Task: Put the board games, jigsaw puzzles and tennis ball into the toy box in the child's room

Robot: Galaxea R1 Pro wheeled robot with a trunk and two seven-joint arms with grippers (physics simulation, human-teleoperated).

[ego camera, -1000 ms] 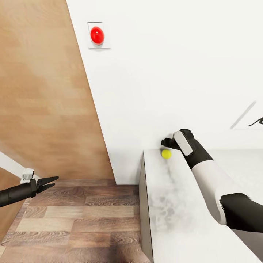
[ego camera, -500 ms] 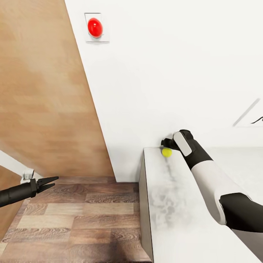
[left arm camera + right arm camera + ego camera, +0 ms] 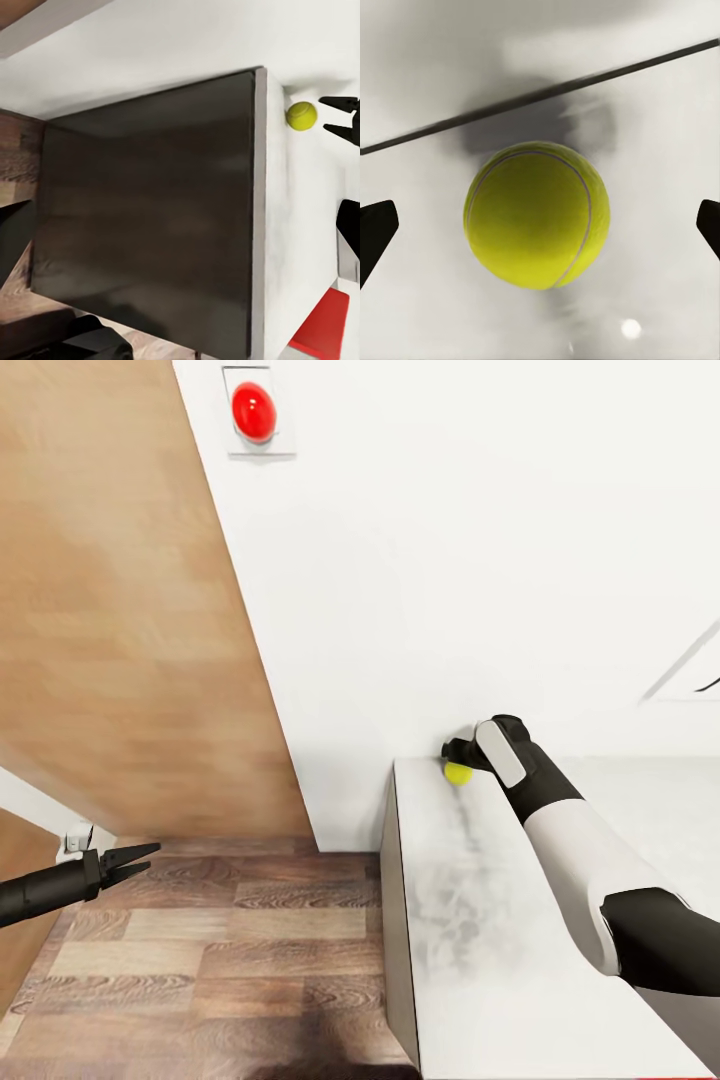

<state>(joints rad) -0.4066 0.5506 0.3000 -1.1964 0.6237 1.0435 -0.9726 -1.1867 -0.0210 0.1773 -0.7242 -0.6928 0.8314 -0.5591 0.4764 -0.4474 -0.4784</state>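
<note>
yellow-green tennis ball is seen at the far left corner of the grey table, by the wall. the right gripper is spread wide around it, ungripped; a nudge could roll it off. the left gripper is released.

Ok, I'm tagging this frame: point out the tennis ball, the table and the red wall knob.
tennis ball (image 3: 537,214): right wrist view, centre of its felt.
table (image 3: 470,920): head view, bare grey top.
red wall knob (image 3: 254,411): head view, middle of the dome.
</note>
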